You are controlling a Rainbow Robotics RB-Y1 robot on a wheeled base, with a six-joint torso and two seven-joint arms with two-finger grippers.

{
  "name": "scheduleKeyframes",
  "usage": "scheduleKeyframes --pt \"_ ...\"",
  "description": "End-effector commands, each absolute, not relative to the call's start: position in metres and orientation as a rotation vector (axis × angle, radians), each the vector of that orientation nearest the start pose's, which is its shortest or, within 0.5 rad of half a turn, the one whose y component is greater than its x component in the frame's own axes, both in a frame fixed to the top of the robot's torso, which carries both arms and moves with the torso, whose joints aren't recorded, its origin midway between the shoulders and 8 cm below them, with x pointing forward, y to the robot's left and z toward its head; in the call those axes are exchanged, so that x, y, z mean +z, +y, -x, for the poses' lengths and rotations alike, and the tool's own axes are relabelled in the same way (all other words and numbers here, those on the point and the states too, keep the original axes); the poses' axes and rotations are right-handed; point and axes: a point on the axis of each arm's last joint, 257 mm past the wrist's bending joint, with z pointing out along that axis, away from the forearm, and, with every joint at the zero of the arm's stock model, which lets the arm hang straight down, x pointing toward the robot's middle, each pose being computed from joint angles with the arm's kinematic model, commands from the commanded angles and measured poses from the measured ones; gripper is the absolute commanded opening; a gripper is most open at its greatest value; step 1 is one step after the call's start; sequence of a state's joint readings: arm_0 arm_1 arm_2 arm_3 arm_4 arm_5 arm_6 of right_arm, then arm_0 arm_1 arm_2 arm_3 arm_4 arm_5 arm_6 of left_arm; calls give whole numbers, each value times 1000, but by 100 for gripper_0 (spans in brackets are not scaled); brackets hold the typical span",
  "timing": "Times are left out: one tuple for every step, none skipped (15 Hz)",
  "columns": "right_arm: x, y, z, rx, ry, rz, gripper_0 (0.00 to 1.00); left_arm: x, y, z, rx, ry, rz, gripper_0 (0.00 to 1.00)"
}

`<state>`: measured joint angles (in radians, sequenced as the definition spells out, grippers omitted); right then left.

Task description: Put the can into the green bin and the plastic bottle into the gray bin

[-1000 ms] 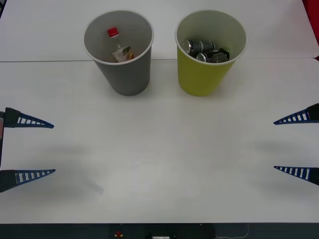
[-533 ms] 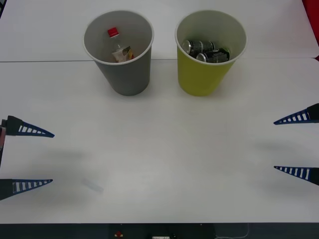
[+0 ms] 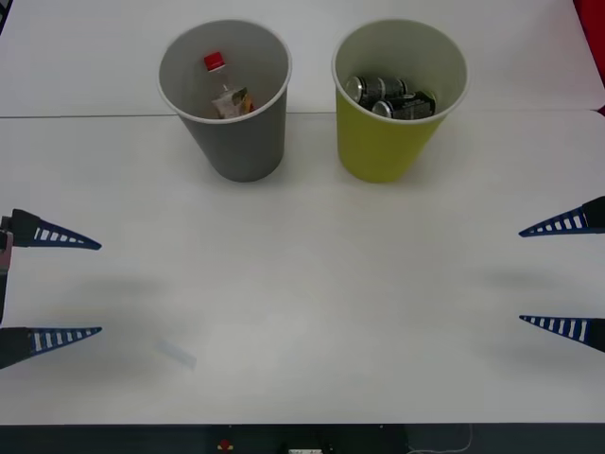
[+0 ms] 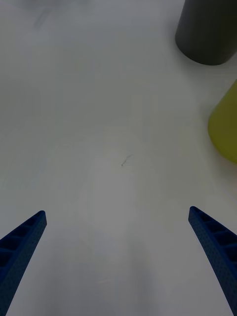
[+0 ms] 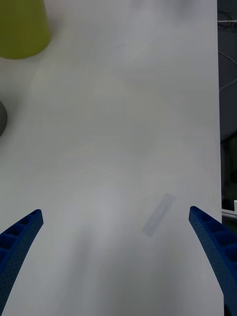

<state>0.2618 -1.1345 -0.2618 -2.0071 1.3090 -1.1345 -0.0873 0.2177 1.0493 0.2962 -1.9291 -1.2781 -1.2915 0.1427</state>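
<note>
1. Left gripper (image 3: pixel 52 286) at far left edge of front view, mid-height, jaws wide, holding nothing, well above the white table (image 3: pixel 302 303).
2. Small clear tape-like strip (image 3: pixel 176 353) on the tabletop lower left, near the left gripper; not a task item.
3. Gray bin (image 3: pixel 232 132) upper left-centre, upright. Plastic bottle (image 3: pixel 224 90) w/ red cap sits inside it, leaning.
4. Green bin (image 3: pixel 388 142) upper right-centre, just beside the gray one, not touching. Cans (image 3: pixel 389 96) lie inside, looks like two, dark.
5. Right gripper (image 3: pixel 567 276) at far right edge, mid-height, jaws wide, empty.
6. Step: judging by contents, both sorts look done; arms appear parked at the sides. Next move prob. calls for nothing beyond holding clear, or a retreat w/o brushing the bins.
7. Room: broad bare tabletop btw the grippers and in front of the bins. Table front edge runs along frame bottom, near the left gripper's lower finger. Table seam line behind the bins.
</note>
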Motion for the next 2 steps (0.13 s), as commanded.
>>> scheduleKeyframes --pt "-167 -286 -341 209 1596 1634 100 -168 288 -332 -364 1658 -1547 100" --pt "-167 -286 -341 209 1596 1634 100 -168 288 -332 -364 1658 -1547 100"
